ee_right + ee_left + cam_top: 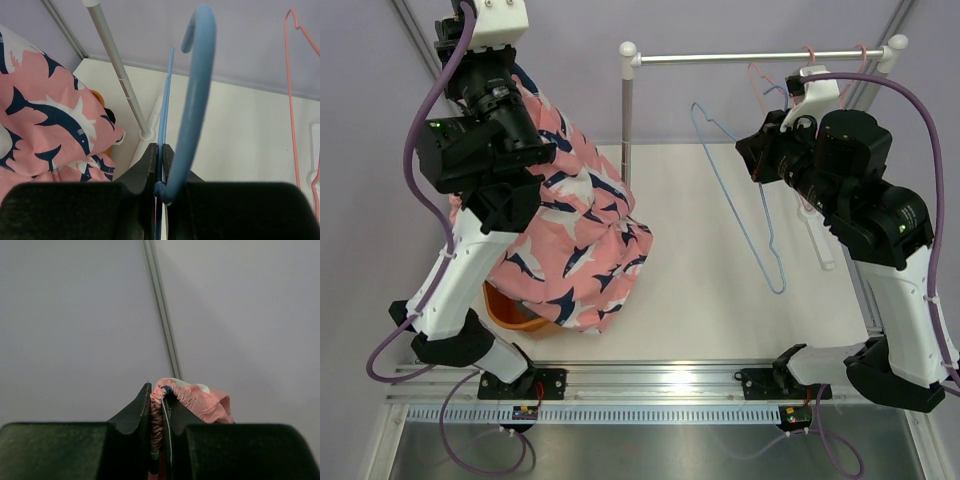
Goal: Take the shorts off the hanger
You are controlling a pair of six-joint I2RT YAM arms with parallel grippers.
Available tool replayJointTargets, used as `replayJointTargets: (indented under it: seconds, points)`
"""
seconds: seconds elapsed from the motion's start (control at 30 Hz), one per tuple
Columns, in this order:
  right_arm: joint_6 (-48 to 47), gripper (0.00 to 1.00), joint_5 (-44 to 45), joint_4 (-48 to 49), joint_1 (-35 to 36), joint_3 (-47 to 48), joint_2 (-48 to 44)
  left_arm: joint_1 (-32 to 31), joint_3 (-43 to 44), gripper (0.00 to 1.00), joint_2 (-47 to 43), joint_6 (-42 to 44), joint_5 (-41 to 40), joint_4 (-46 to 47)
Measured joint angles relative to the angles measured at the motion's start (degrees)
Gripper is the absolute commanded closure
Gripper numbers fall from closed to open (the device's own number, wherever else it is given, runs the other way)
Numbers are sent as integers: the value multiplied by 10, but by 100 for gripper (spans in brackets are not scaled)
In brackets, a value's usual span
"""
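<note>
The left gripper [159,392] pinches the waistband of the shorts [580,230], which hang well apart from the blue hanger [745,215] clamped in the right gripper [159,152]. The pinch looks thin, so a slip could drop them, possibly missing the mostly hidden orange tub [507,312].

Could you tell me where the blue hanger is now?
Top view, right of centre: the blue hanger is pinched by the right gripper, below the rail.

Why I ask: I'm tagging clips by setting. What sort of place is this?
Likely a robot lab test cell: a white table, arm bases bolted to a metal rail, plain walls, a clothes rail.
</note>
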Motion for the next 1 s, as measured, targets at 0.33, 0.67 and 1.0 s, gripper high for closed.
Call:
replayJointTargets:
  seconds: [0.33, 0.67, 1.0]
  points:
    - [0, 100, -34, -36, 0, 66, 62, 110, 29, 89, -3, -40, 8, -25]
    - [7, 100, -63, -39, 0, 54, 56, 156, -58, 89, -115, -70, 15, 6]
    - [25, 100, -80, -15, 0, -36, 2, 158, -258, 100, -141, -290, 4, -188]
